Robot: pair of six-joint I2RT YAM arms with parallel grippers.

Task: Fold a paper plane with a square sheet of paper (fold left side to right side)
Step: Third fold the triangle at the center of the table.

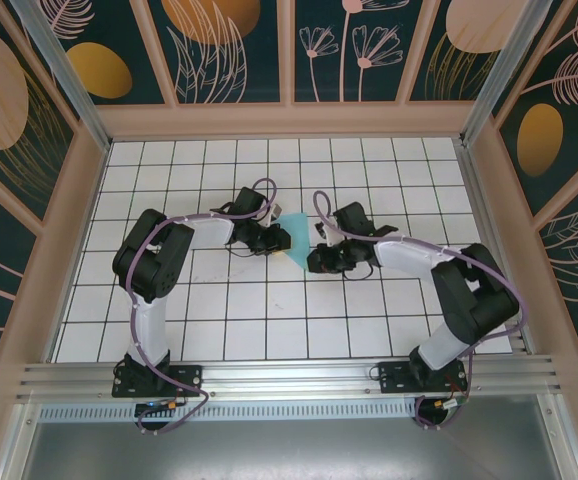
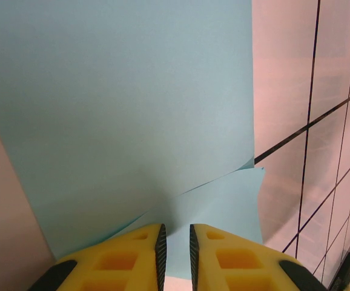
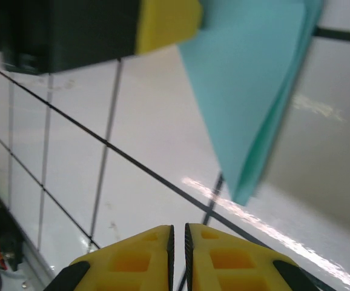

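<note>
The square sheet of paper (image 1: 295, 238) is light turquoise and folded over on itself, lying on the white tiles at mid-table. In the left wrist view its two layers (image 2: 120, 109) spread upward and its lower edge runs down between the yellow fingers. My left gripper (image 2: 175, 242) is shut on that edge, and from above it (image 1: 274, 240) sits at the paper's left side. My right gripper (image 1: 321, 262) hovers just right of and below the paper. Its jaws (image 3: 178, 239) are slightly open with nothing between them. A pointed corner of the paper (image 3: 254, 79) lies ahead of them.
The white grid-tiled table (image 1: 269, 310) is ringed by a low wooden rim and patterned walls. A yellow finger of the left gripper (image 3: 166, 21) and its dark body show at the top of the right wrist view, close to the right gripper.
</note>
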